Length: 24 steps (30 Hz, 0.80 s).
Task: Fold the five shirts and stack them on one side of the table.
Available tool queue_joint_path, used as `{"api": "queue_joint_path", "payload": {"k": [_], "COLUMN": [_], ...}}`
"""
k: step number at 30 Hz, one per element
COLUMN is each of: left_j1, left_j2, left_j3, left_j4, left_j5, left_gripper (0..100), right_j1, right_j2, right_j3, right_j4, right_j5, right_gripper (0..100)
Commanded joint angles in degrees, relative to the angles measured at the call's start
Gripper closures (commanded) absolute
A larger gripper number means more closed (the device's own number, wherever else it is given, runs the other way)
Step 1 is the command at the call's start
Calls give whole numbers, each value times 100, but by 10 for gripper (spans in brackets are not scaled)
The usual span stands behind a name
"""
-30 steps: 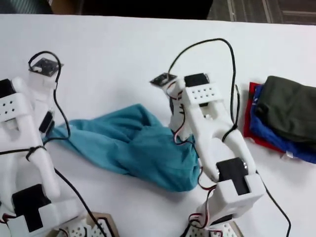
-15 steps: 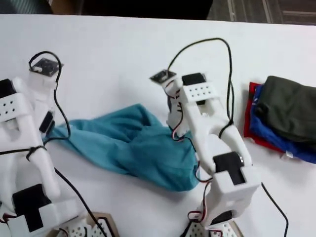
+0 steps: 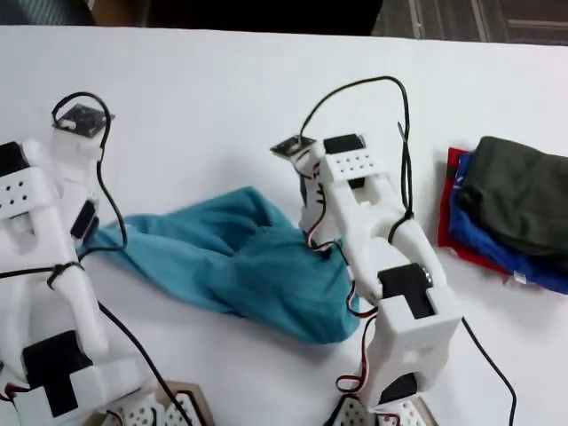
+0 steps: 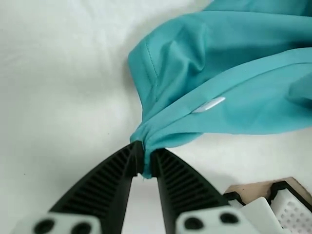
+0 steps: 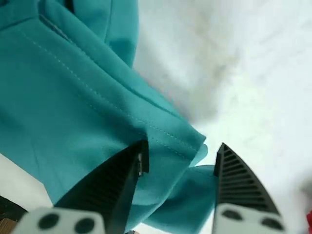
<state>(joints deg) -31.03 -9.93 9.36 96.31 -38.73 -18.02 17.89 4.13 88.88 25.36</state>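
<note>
A teal shirt [image 3: 240,262] lies crumpled across the middle of the white table [image 3: 195,98]. My left gripper [image 4: 145,163] is shut on a bunched corner of the teal shirt [image 4: 219,92] at its left end. My right gripper [image 5: 178,161] stands open over a hemmed edge of the teal shirt [image 5: 73,112] at its right end, one finger on the cloth, the other over bare table. In the high view the right arm [image 3: 355,204] hangs above that end. Folded shirts are stacked at the right edge: a dark green one [image 3: 524,195] on a blue one [image 3: 497,244] on a red one [image 3: 451,209].
Black cables loop over both arms, one arching above the right arm [image 3: 355,84]. The left arm [image 3: 44,231] stands at the table's left edge. Arm bases and a wooden mount [image 3: 191,404] sit at the front edge. Bare white table stretches along the back.
The right arm has shifted slightly left over the shirt's right end. The left arm and the shirt have stayed put.
</note>
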Motion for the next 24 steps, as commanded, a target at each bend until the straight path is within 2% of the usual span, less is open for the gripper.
{"api": "queue_joint_path", "payload": {"k": [1, 9, 17, 24], "left_j1": [44, 44, 44, 53], "left_j2": [-202, -202, -202, -202], "left_j3": [-13, -40, -13, -13], "left_j4": [-62, -62, -211, -220], "left_j5": [-70, -70, -70, -70], "left_gripper": [959, 959, 959, 959], "right_j1": [13, 4, 13, 13], "right_j2": [-13, -22, -66, -602], "right_j3": [-88, 554, 633, -18], "right_j4": [-4, -48, -92, 119], "right_j5": [-26, 9, 18, 9], "right_gripper": [776, 783, 982, 978]}}
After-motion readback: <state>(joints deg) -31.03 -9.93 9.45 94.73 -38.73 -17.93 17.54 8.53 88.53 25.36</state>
